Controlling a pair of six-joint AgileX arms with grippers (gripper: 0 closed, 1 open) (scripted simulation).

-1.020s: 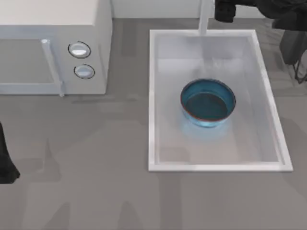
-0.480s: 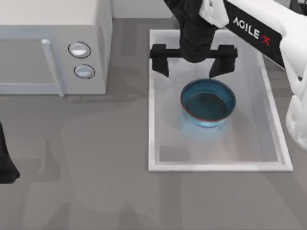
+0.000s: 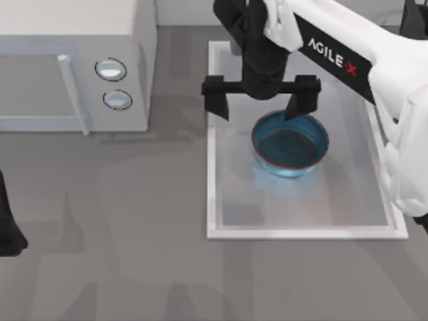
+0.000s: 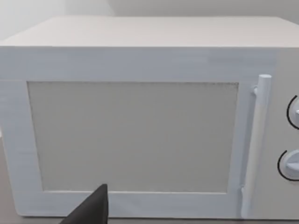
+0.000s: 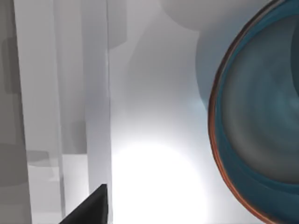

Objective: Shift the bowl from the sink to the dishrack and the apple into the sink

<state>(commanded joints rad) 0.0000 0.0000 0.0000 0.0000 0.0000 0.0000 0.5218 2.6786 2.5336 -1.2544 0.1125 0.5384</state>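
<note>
**Two arms, one at work: right gripper over the bowl in the sink**

Two arms share the table (image 3: 134,267). At the top view's far left edge sits the parked left arm; its left gripper (image 4: 88,210) faces the white microwave (image 3: 73,67), and whether its fingers are spread or closed cannot be told. Right of the microwave lies the sink (image 3: 214,200), a white basin holding the bowl (image 3: 290,144) near its middle. Above the basin's far half hangs the right gripper (image 3: 261,100), fingers spread wide: the left finger stands over the sink's left rim, the right finger over the bowl's far rim. The right wrist view shows the bowl's red-edged rim (image 5: 219,140) beside the basin wall.

Risk, as a judgement: the gripper is off-centre from the bowl. Descending so, one finger could strike the sink rim, or the other could push the glossy bowl sideways instead of pinching its wall.
</note>
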